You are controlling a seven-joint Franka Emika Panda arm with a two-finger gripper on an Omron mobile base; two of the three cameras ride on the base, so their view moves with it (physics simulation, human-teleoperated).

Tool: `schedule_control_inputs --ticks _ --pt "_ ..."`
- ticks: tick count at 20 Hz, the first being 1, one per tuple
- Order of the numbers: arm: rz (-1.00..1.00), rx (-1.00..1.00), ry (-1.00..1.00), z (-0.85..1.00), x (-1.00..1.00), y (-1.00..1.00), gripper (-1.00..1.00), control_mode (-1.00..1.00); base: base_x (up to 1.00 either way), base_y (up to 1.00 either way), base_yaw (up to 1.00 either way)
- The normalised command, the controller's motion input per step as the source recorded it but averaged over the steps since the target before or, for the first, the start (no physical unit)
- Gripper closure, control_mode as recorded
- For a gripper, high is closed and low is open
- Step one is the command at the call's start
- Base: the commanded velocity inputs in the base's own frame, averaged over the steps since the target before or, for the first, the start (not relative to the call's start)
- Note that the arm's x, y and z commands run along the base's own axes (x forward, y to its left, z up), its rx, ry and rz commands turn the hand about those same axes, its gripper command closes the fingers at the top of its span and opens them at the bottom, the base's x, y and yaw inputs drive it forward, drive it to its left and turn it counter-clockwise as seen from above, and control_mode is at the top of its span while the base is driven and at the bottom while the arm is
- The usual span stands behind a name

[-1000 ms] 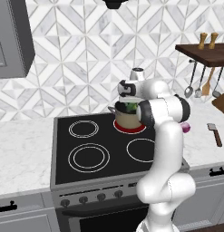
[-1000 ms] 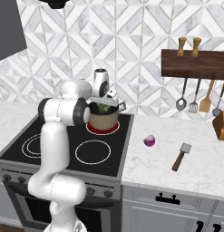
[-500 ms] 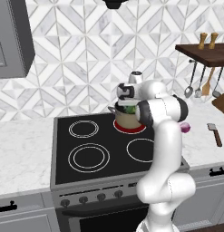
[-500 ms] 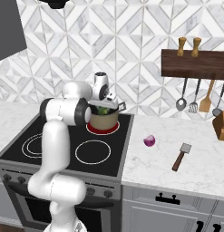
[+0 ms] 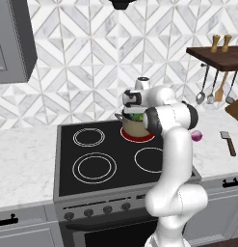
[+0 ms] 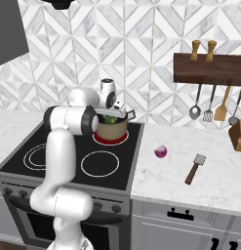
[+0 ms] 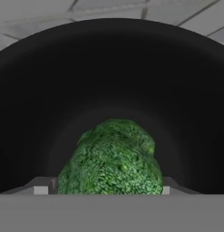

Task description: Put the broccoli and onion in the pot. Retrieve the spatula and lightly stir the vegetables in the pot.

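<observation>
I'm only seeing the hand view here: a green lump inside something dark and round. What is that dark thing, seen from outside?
Observer: It is the pot, tan outside, standing on the red back burner of the stove. The broccoli sits at its mouth.
Operator: Is the onion in there too?
Observer: No. The onion lies on the white counter to the right of the stove.
Operator: And something to stir with?
Observer: The spatula lies flat on that counter, further right than the onion, apart from it.
Operator: Where is the tool?
Observer: The tool is over the pot's mouth, with the broccoli between its fingers.
</observation>
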Motion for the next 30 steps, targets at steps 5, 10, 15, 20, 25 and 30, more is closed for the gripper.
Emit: schedule_control_inputs --ticks 5,10,15,20,25,30 --pt "0.01 0.0 0.0 0.0 0.0 0.0 -1.0 -1.0 0.0 0.0 0.0" --pt "0.0 0.0 0.03 0.23 0.0 0.0 -1.0 -1.0 0.0 0.0 0.0" --pt "0.03 0.0 0.0 0.62 -0.02 -0.01 -1.0 -1.0 0.0 0.0 0.0" --pt "0.05 0.0 -0.01 0.58 -0.55 -0.49 -1.0 -1.0 0.0 0.0 0.0" --pt "0.0 0.0 0.0 0.03 -0.65 -1.0 -1.0 -1.0 0.0 0.0 0.0" --pt "0.0 0.05 -0.04 -0.03 -0.55 -1.0 -1.0 -1.0 0.0 0.0 0.0"
